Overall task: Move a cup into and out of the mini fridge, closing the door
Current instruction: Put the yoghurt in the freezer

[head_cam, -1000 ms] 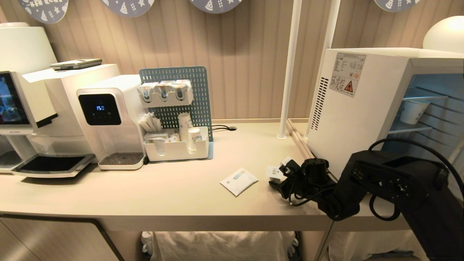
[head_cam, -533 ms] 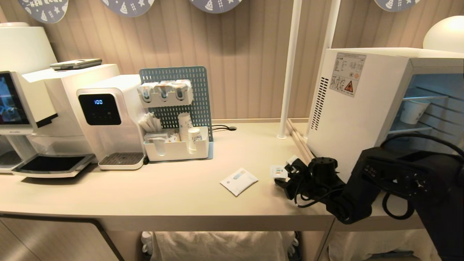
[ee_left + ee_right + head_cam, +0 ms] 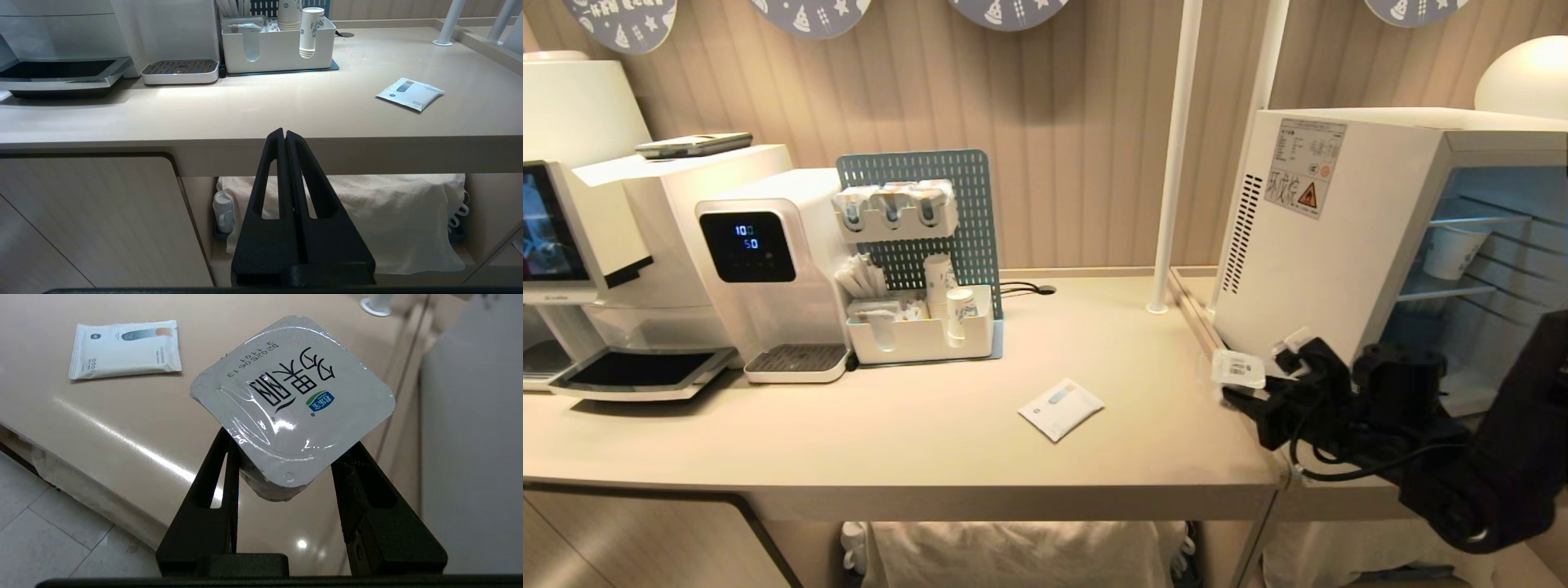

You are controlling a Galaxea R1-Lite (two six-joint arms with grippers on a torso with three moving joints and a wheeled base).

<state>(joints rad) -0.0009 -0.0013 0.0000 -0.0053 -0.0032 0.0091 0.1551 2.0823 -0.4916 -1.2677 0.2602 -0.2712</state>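
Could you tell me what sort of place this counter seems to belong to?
Probably a café-style drinks corner or pantry: a coffee machine and water dispenser stand on the counter, beside an organiser of paper cups, with a mini fridge alongside.

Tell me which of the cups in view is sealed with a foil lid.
The squat cup clamped in the right end effector; the paper cup on the fridge shelf and the stacked cups in the organizer are open-topped.

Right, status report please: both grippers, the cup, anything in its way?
Right gripper shut on cup, held above counter beside fridge. Left gripper shut, parked below the counter edge. Way clear.
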